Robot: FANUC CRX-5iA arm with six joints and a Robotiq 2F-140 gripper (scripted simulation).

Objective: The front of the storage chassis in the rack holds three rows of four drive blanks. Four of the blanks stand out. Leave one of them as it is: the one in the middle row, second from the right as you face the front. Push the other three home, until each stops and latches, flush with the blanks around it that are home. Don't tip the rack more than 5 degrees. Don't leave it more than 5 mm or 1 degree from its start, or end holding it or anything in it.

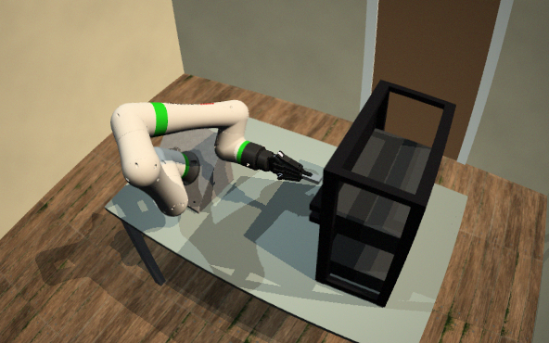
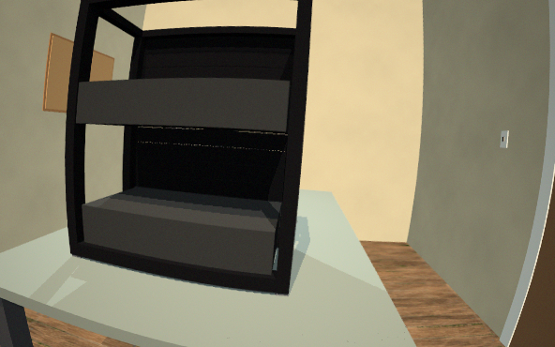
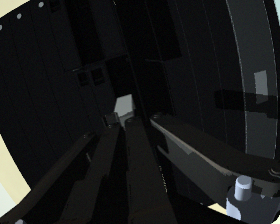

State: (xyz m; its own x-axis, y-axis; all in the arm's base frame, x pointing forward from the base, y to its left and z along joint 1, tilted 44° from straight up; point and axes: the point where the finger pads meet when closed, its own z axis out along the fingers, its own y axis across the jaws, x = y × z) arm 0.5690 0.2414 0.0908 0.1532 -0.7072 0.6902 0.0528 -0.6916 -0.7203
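The cream six-joint arm with green bands rises from its grey base block at the left part of the pale green bench, folds over at the shoulder, runs its upper link toward the rack, bends down at the elbow and sends its forearm and black wrist out nearly level toward the rack's front. The black two-finger end effector has its fingers pressed together with nothing between them, forming a single blunt tip aimed at the rack. In the top view that tip sits just before the front face of the tall black open-frame rack, at about the height of its upper shelf; whether the tip touches the face cannot be told there. The rack stands upright on the right part of the bench, its long axis vertical, its front turned toward the arm and its back toward the exterior camera, where dark grey chassis bodies fill its levels. The wrist view looks along the closed fingers at the dark storage chassis front, which fills the frame at a tilt; a small light grey patch shows just beyond the fingertips. The separate drive blanks are too dark to make out, so which ones stand proud cannot be told. A small dark ledge juts from the rack's front lower down.
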